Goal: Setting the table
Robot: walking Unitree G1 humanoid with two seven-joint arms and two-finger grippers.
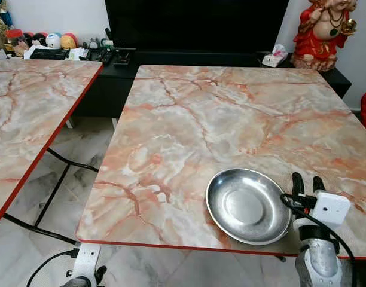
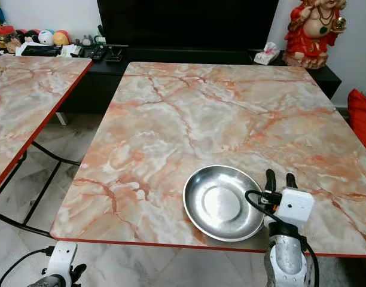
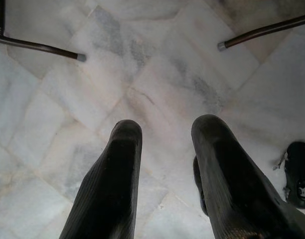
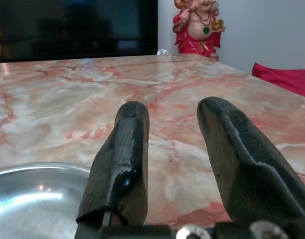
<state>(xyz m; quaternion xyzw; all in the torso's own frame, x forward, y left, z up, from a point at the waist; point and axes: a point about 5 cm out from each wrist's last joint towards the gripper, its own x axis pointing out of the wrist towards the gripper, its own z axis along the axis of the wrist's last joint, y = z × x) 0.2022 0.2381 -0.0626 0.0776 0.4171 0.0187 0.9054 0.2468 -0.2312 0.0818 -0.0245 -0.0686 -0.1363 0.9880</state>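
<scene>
A marble-patterned table spans the centre of the frame. At its lower right, near the front edge, sits a steel plate. Just right of it hovers the right gripper, fingers apart, empty. The left gripper, fingers apart, hangs over floor tiles.

The right hand has two long, matte black, ribbed fingers with rounded tips, behind them a white box-shaped wrist housing, a looping black cable and a mottled silver forearm. The left hand has the same black fingers and a white bracket with small dark screw holes.
</scene>
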